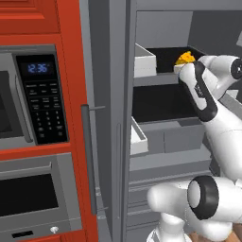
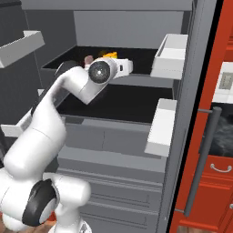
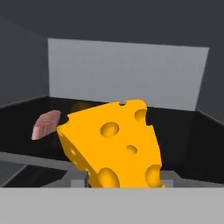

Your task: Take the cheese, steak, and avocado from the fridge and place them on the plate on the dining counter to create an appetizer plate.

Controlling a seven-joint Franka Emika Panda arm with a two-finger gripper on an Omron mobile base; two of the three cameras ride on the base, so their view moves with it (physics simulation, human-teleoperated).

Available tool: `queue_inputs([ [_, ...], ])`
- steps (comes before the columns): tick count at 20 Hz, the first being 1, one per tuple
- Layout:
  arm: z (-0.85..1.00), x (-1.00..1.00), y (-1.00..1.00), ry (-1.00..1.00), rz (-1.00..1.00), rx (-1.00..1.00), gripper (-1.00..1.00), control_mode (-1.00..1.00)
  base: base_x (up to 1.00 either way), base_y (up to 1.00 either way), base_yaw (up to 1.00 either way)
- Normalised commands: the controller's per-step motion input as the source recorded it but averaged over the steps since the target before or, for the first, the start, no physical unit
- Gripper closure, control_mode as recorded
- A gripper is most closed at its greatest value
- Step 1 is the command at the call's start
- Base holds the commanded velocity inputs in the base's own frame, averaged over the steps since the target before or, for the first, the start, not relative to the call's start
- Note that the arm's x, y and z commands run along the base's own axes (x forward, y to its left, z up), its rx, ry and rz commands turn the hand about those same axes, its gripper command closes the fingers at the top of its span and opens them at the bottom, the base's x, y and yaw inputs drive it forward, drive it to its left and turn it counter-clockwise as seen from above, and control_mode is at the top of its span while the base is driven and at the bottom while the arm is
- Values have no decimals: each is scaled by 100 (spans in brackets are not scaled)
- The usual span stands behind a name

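The yellow-orange cheese (image 3: 118, 144), a holed wedge, stands close up between my fingertips, and my gripper (image 3: 124, 181) is shut on it. In the base views the cheese (image 1: 185, 57) (image 2: 109, 54) pokes up at the end of my gripper (image 1: 182, 67) (image 2: 124, 65), at the front of the fridge's (image 1: 160, 80) (image 2: 136, 79) upper black shelf. A pink steak (image 3: 45, 124) (image 2: 88, 59) lies on that shelf, left of the cheese in the hand view. The avocado shows dimly on the shelf behind the cheese; the plate and the dining counter are out of view.
White door bins (image 1: 144, 60) (image 2: 170, 54) jut out beside the shelf, with lower bins (image 1: 138, 137) (image 2: 160, 127) under them. Grey drawers (image 2: 113, 141) sit below. A microwave (image 1: 28, 99) and oven (image 1: 33, 194) column in red cabinetry stands to the left.
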Motion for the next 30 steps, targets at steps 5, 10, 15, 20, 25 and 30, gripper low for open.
queue_inputs([
  [5,36,-100,1,14,-8,0,100,-100,0,0,0],
  [10,3,-99,9,22,-2,0,100,-100,0,0,0],
  [15,-16,-82,22,27,0,-1,100,-100,0,0,0],
  [20,-30,-40,5,23,-1,0,100,-100,0,0,0],
  [25,-17,-40,0,4,-3,0,100,-100,0,0,0],
  [30,0,0,0,0,0,0,100,100,-93,0,-8],
])
